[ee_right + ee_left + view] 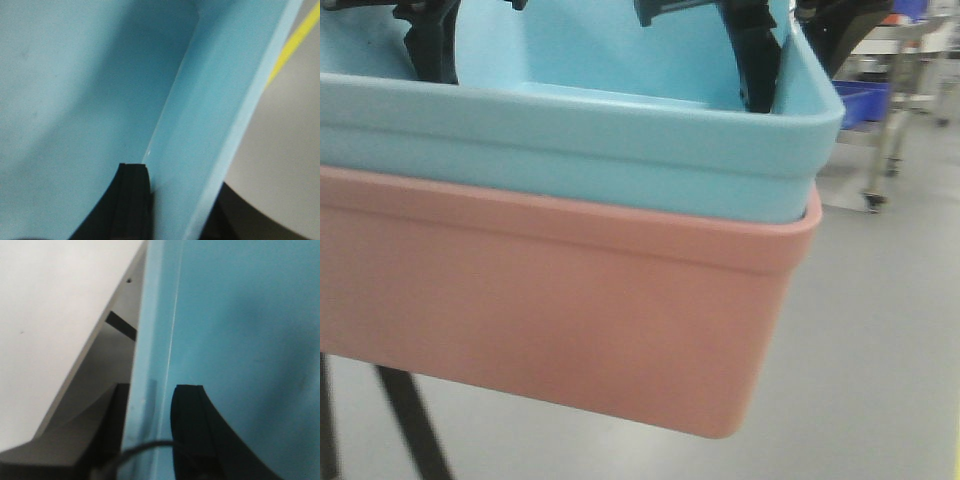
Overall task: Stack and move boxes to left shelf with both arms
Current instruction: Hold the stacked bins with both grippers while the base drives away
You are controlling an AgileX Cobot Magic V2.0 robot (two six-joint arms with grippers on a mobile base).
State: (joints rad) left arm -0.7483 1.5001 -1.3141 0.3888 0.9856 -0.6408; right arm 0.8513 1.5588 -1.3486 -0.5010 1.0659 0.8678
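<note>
Stacked pair: light blue box (620, 150) nested in pink box (570, 300). The left gripper (150, 390) pinches its left wall, the right gripper (175, 187) its right wall.

The light blue box (620, 130) sits nested, open top up, inside the salmon pink box (570, 300) — only its rimmed upper band shows. The stack hangs between the hands: the left hand (147, 405) straddles the blue box's left wall, the right hand (175, 200) its right wall.
</note>
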